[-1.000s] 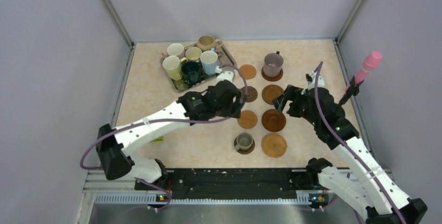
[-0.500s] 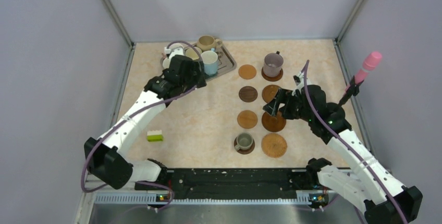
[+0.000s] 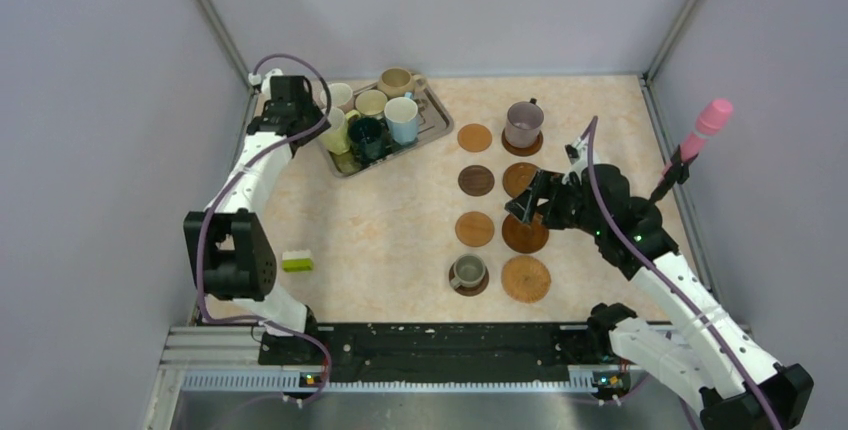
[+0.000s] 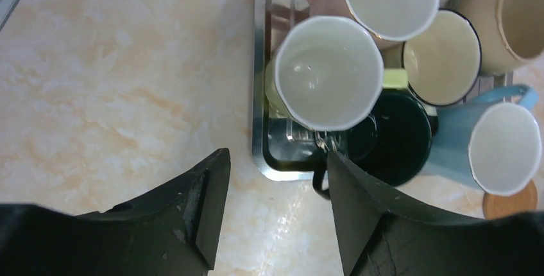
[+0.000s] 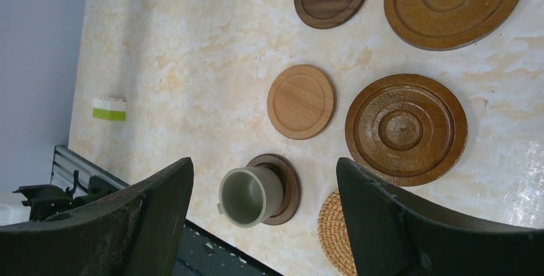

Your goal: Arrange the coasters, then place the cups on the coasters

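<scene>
Several cups stand packed in the silver tray (image 3: 432, 110): yellow-green (image 4: 328, 74), pinkish-white (image 4: 390, 0), cream (image 4: 442, 58), tan (image 4: 513, 22), dark teal (image 4: 391, 138) and light blue (image 4: 503, 147). My left gripper (image 3: 292, 110) hovers open at the tray's left edge, nothing between its fingers (image 4: 212, 186). The coasters lie in two columns. A mauve cup (image 3: 523, 123) sits on the far right one and a grey-olive cup (image 5: 250, 196) on a dark coaster (image 5: 290, 189). My right gripper (image 3: 530, 200) hangs open above the coasters (image 5: 301, 101), empty.
A green-and-white block (image 3: 297, 262) lies near the left front. A black base with a pink-tipped stick (image 3: 705, 120) stands at the right wall. Grey enclosure walls close in the table on three sides. A woven coaster (image 5: 333, 231) lies at the front right.
My left arm has swung from beside the coaster columns back and left to the tray's left edge. My right gripper shifted slightly left, then held still.
</scene>
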Robot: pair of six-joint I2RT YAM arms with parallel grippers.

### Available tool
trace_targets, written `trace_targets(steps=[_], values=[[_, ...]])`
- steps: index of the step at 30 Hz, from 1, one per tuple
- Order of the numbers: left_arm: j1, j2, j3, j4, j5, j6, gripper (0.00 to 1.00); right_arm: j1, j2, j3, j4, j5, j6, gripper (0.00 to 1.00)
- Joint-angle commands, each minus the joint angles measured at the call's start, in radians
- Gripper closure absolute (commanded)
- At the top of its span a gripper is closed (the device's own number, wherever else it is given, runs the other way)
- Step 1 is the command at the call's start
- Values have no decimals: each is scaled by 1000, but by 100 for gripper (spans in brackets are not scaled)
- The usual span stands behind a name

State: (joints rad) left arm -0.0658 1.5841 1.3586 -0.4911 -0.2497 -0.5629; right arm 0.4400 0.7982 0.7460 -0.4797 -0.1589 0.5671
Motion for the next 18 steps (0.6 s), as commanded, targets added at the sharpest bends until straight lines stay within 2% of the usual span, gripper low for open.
trace_targets(steps=[1, 9, 16, 18], values=[[58, 66, 48, 127, 97, -9, 38, 0, -5, -11, 50, -8, -11, 19], [136, 248, 182, 118, 216, -39, 45, -1, 56, 7, 69, -2, -32, 19], [141, 308, 183, 121, 239, -34, 47, -1, 113, 12, 97, -17, -35, 19], [142, 325, 186, 123, 244, -30, 52, -1, 118, 13, 101, -18, -35, 19]])
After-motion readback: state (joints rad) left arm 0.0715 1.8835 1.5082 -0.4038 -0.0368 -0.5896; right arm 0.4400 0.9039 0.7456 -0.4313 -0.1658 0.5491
